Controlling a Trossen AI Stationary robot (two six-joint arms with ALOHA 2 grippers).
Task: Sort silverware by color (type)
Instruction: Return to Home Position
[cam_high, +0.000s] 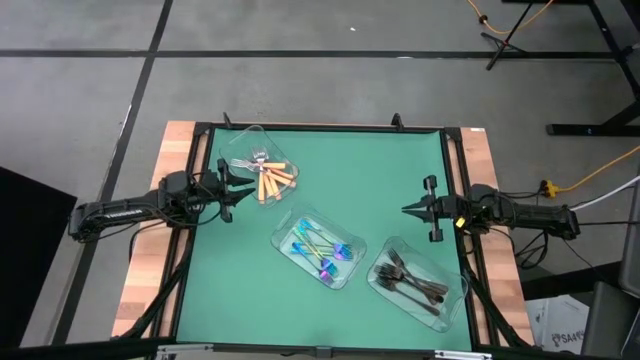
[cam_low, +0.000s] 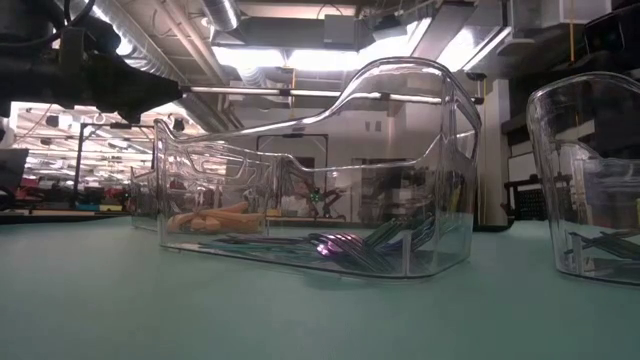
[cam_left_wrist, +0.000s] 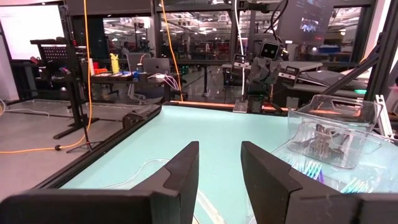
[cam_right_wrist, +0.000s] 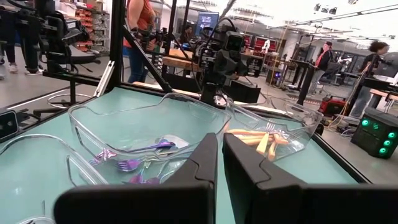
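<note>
High view: three clear trays (cam_high: 284, 229) sit in a diagonal row on the green counter (cam_high: 350, 165). Orange-handled forks (cam_high: 270, 183) lie in the tray just beside the left claw (cam_high: 226, 191), fingers apart. Iridescent forks (cam_high: 322, 252) are in the middle tray. Dark forks (cam_high: 410, 280) are near the right claw (cam_high: 407, 210), fingers together. Long axes roughly follow the diagonal.

The desk (cam_high: 340, 170) has a green top with wood strips down both sides. Three clear trays sit on it in a slanted row: the left tray (cam_high: 250, 140), the middle tray (cam_high: 283, 240) and the right tray (cam_high: 445, 285).
</note>
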